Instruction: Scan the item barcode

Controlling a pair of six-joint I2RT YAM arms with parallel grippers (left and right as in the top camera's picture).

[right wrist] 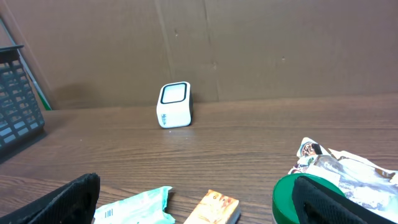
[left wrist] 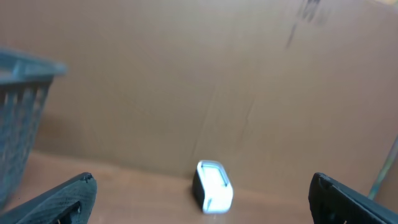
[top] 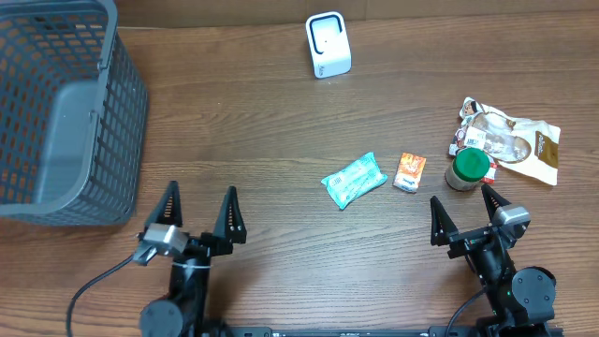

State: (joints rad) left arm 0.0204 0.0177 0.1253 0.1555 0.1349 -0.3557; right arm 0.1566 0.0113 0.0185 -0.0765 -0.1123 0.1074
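A white barcode scanner (top: 328, 45) stands upright at the back of the table, also seen in the left wrist view (left wrist: 213, 186) and the right wrist view (right wrist: 175, 104). Mid-table lie a teal packet (top: 354, 180) (right wrist: 134, 208) and a small orange box (top: 409, 171) (right wrist: 214, 208). A green-lidded jar (top: 467, 169) (right wrist: 292, 196) stands beside them. My left gripper (top: 200, 192) (left wrist: 202, 183) is open at the front left, holding nothing. At the front right my right gripper (top: 460, 199) (right wrist: 199, 183) is open and empty, its right finger just in front of the jar.
A grey plastic basket (top: 56, 122) (right wrist: 15, 99) fills the left side. Crinkled snack bags (top: 513, 140) (right wrist: 348, 174) lie at the right behind the jar. A brown cardboard wall backs the table.
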